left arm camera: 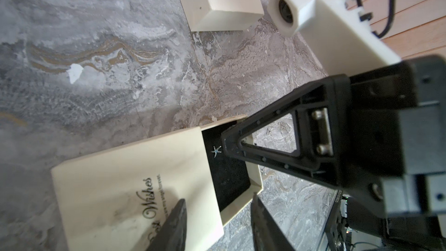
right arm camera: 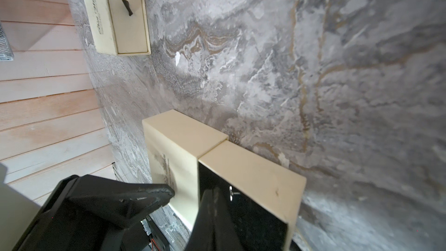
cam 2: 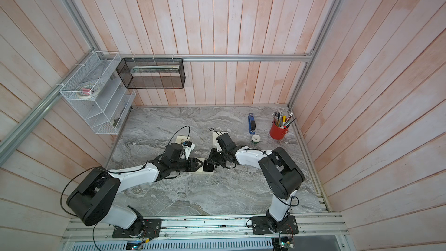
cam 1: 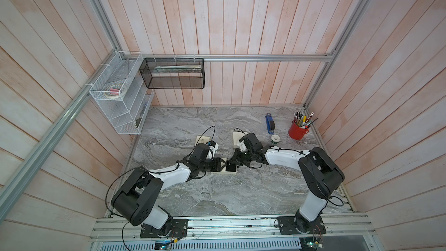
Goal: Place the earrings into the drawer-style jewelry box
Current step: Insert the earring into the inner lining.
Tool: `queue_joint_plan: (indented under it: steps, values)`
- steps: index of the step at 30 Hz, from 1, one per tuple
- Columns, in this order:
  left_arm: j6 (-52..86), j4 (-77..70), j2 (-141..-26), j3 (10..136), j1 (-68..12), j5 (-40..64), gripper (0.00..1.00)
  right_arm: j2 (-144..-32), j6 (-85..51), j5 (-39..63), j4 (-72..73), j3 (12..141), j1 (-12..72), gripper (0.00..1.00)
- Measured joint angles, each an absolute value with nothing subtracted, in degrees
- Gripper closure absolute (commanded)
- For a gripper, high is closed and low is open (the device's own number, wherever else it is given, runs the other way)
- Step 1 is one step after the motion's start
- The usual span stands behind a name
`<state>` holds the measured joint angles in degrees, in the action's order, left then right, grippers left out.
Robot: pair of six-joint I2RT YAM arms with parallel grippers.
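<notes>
The cream jewelry box [left arm camera: 125,189] lies in the middle of the grey marbled worktop [cam 1: 217,196]. Its drawer [left arm camera: 256,175] is pulled out to the right and shows a black lining. In the drawer, near its far edge, lies one small star-shaped earring [left arm camera: 216,152], pale and shining.

The right hand [left arm camera: 226,142] comes from the right, with its two fingers pressed together. Its tip is down in the drawer, just beside the earring. Whether it touches or pinches the earring, I cannot tell.

The left hand [cam 1: 224,164] comes from the left over the box, with its fingers [left arm camera: 175,225] apart. One finger is over the printed top of the box and the other is at the near corner of the drawer. They do not clamp anything.

Two more cream boxes [cam 1: 202,140] [cam 1: 237,136] stand a little farther back. At the far right are a blue stapler [cam 1: 270,123], a tape roll [cam 1: 274,139] and a red cup of pens [cam 1: 298,130].
</notes>
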<state>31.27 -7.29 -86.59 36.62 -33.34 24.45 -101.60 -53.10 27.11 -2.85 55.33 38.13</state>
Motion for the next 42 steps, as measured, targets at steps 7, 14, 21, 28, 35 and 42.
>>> queue_joint_plan:
  steps: [7, 14, 21, 28, 35, 42]
  values:
    - [31.3, -7.3, -86.7, 36.6, -33.3, 24.4, 0.56, -102.4, -52.5, 27.0, -3.9, 55.5, 38.1, 1.0]
    - [31.3, -7.3, -86.7, 36.6, -33.3, 24.4, 0.56, -102.4, -52.2, 26.3, -5.1, 55.6, 38.2, 1.0]
    - [31.3, -7.3, -86.7, 36.6, -33.3, 24.4, 0.56, -102.4, -52.0, 25.5, -6.2, 55.7, 38.2, 1.0]
    - [31.1, -6.0, -86.7, 37.5, -33.4, 23.4, 0.56, -101.9, -50.1, 25.2, -5.8, 55.9, 38.2, 0.96]
    - [30.5, -4.6, -85.2, 40.0, -33.4, 21.1, 0.47, -92.3, -43.2, 19.4, -5.5, 53.7, 38.4, 0.88]
    - [30.2, -4.3, -84.0, 40.6, -34.2, 20.3, 0.47, -83.6, -27.2, 11.8, -9.4, 50.2, 37.6, 0.77]
